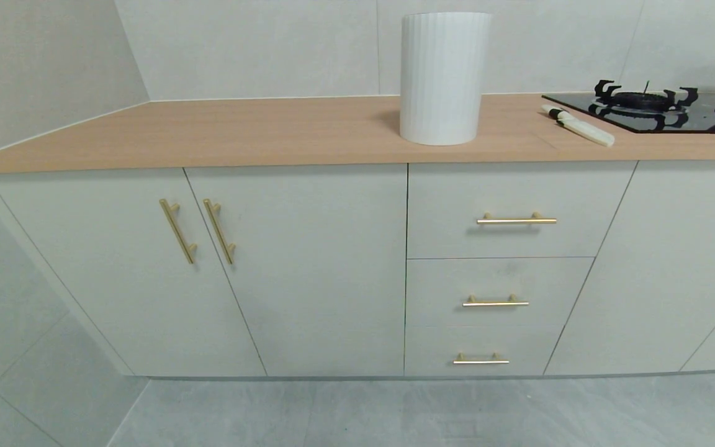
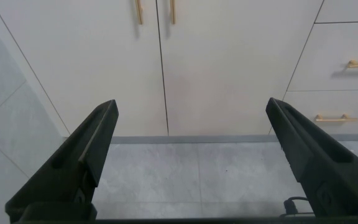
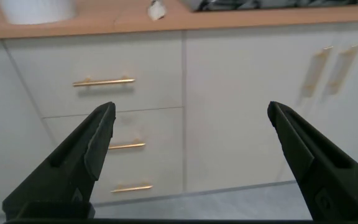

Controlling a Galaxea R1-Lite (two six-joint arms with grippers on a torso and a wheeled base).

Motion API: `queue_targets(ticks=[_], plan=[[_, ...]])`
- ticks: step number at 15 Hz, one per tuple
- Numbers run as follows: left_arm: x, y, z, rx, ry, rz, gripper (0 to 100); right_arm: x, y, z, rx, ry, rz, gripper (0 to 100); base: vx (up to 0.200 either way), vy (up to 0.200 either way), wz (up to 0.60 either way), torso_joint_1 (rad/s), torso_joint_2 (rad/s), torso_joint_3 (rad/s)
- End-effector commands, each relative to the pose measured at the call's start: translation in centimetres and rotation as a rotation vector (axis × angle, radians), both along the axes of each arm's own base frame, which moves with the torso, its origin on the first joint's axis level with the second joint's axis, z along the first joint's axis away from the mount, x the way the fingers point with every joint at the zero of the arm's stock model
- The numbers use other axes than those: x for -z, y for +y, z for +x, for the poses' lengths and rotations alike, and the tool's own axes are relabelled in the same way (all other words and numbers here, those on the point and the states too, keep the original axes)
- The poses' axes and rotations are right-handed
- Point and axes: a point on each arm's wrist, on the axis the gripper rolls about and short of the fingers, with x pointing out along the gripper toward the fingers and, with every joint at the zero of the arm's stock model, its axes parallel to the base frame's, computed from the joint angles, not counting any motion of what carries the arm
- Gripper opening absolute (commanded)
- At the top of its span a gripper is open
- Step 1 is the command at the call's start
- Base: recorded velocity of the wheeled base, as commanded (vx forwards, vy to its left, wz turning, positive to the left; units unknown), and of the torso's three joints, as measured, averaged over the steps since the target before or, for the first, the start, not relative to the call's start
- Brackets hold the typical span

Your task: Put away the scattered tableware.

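A white-handled utensil (image 1: 578,126), perhaps a knife, lies on the wooden countertop (image 1: 239,130) beside the hob; its end (image 3: 157,9) also shows in the right wrist view. A tall white ribbed container (image 1: 443,77) stands on the counter above the drawers. My left gripper (image 2: 191,118) is open, low down in front of the cupboard doors, with nothing between its fingers. My right gripper (image 3: 191,118) is open too, facing the drawer stack, and holds nothing.
A black gas hob (image 1: 661,108) sits at the counter's right end. Below are two cupboard doors with gold handles (image 1: 199,230) and three drawers, the top drawer handle (image 1: 516,219) level with my right gripper. Grey tiled floor (image 1: 395,416) lies in front.
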Motion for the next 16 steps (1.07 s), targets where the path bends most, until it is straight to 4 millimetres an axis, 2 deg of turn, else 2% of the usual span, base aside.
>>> queue_targets(ticks=[1, 3, 7, 9, 11, 12, 14, 15, 16], plan=[[0.0, 0.0, 0.0, 0.000, 0.000, 0.000, 100, 3.3, -0.3, -3.3, 0.062, -0.107, -0.055, 100, 0.000, 0.000, 0.00, 0.000, 0.00, 0.000], [0.0, 0.0, 0.0, 0.000, 0.000, 0.000, 100, 4.0, -0.4, -3.1, 0.078, -0.110, -0.045, 100, 0.000, 0.000, 0.00, 0.000, 0.00, 0.000], [0.0, 0.0, 0.0, 0.000, 0.000, 0.000, 100, 4.0, -0.4, -3.2, 0.190, -0.116, -0.027, 100, 0.000, 0.000, 0.00, 0.000, 0.00, 0.000], [0.0, 0.0, 0.0, 0.000, 0.000, 0.000, 100, 5.1, 0.1, -4.0, 0.244, -0.113, -0.046, 100, 0.000, 0.000, 0.00, 0.000, 0.00, 0.000], [0.0, 0.0, 0.0, 0.000, 0.000, 0.000, 100, 6.2, 0.1, -4.0, 0.211, -0.084, -0.052, 100, 0.000, 0.000, 0.00, 0.000, 0.00, 0.000], [0.0, 0.0, 0.0, 0.000, 0.000, 0.000, 100, 7.5, 0.2, -3.2, 0.175, -0.042, -0.046, 100, 0.000, 0.000, 0.00, 0.000, 0.00, 0.000], [0.0, 0.0, 0.0, 0.000, 0.000, 0.000, 100, 9.0, 0.5, -2.4, 0.007, -0.016, 0.002, 100, 0.000, 0.000, 0.00, 0.000, 0.00, 0.000], [0.0, 0.0, 0.0, 0.000, 0.000, 0.000, 100, 9.3, 0.6, -2.3, -0.025, -0.011, 0.014, 100, 0.000, 0.000, 0.00, 0.000, 0.00, 0.000], [0.0, 0.0, 0.0, 0.000, 0.000, 0.000, 100, 10.7, 0.8, -1.7, -0.123, 0.040, 0.027, 100, 0.000, 0.000, 0.00, 0.000, 0.00, 0.000]])
